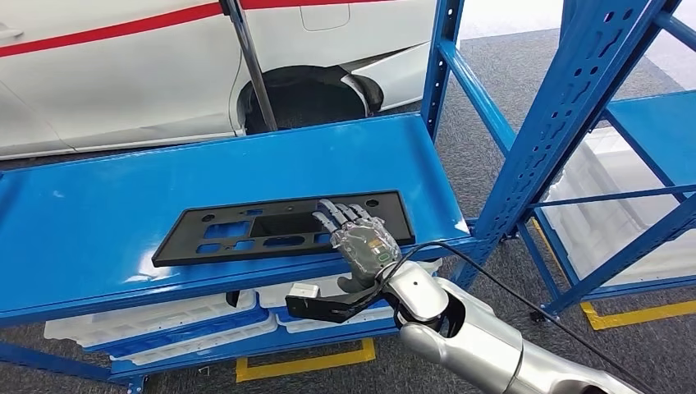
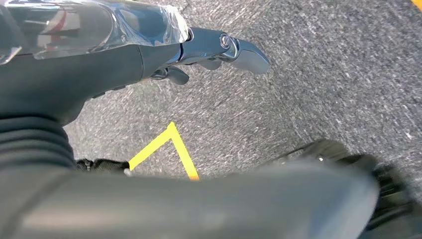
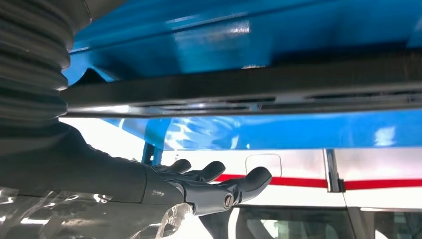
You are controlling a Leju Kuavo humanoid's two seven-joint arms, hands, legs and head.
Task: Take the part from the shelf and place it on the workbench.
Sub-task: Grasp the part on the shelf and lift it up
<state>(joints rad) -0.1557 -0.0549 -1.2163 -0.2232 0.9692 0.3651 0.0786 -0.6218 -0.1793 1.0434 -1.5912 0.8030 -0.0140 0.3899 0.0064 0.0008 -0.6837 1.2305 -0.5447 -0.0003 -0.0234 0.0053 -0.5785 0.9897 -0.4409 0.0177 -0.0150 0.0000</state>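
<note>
The part [image 1: 283, 226], a flat black panel with cut-out slots, lies on the blue shelf [image 1: 98, 222], along its front edge and toward the right end; its long side runs parallel to that edge; the right hand [image 1: 359, 243] reaches in from below the front edge, palm down, fingers [image 1: 335, 215] spread and stretched over the right portion of the part, the thumb [image 1: 354, 283] hanging in front of the shelf's edge; whether the fingers touch the panel or hover just above it I cannot tell; in the right wrist view the same hand [image 3: 199, 186] shows its fingers apart and extended, nothing between them, with the dark edge of the part [image 3: 249, 87] apart from them; the left hand [image 2: 209, 52] hangs over grey carpet [image 2: 323, 74] marked with yellow tape [image 2: 171, 149], one finger straight and the others too hidden to tell; white bins [image 1: 164, 328] sit on the lower level under the shelf; a white car [image 1: 123, 74] with a red stripe stands behind it; a second blue rack [image 1: 624, 156] with white trays stands at the right
</note>
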